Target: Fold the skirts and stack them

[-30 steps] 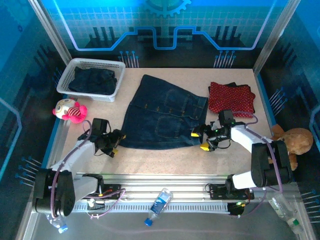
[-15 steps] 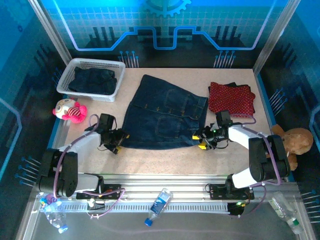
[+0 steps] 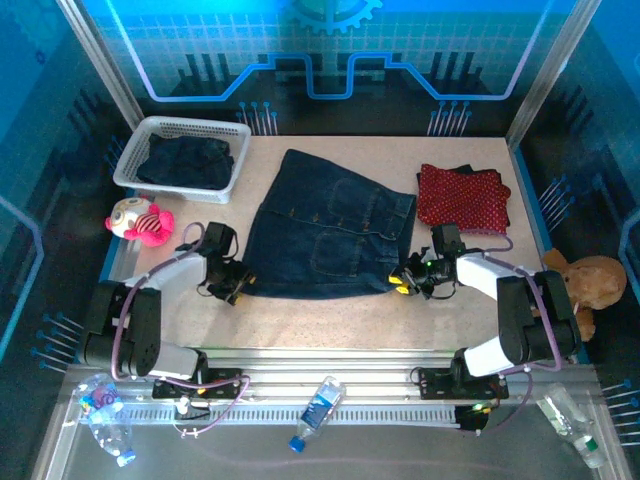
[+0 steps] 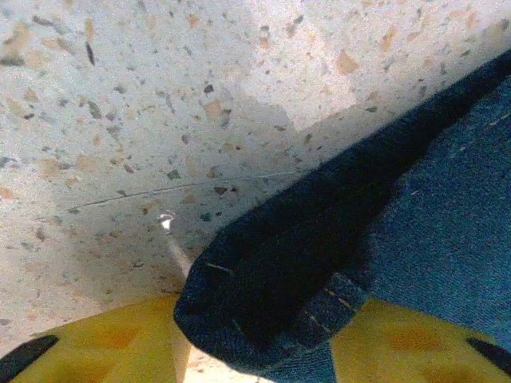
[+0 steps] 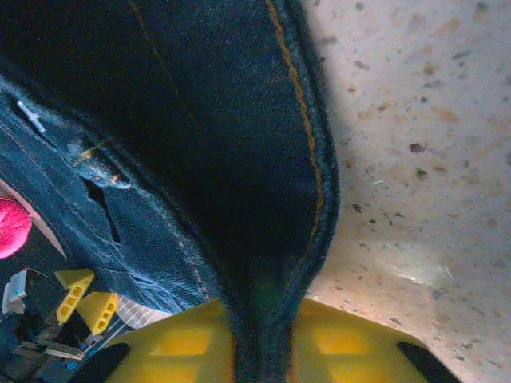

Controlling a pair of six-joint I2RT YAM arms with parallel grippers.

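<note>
A dark blue denim skirt lies spread flat on the middle of the table. My left gripper is at its near left corner; in the left wrist view that corner lies between the yellow fingers, and the left gripper is open, with a strip of table showing beside the cloth. My right gripper is at the near right corner; its jaws are pinched on the denim hem. A red patterned skirt lies folded at the right with a dark edge peeking out behind. Another dark denim skirt sits in the basket.
The white mesh basket stands at the back left. A pink-and-white plush toy lies at the left table edge and a brown plush off the right edge. A plastic bottle rests on the front rail.
Both grippers have lowered a little at the skirt's near corners. The right one has closed on the hem; the left one now has the corner between its fingers.
</note>
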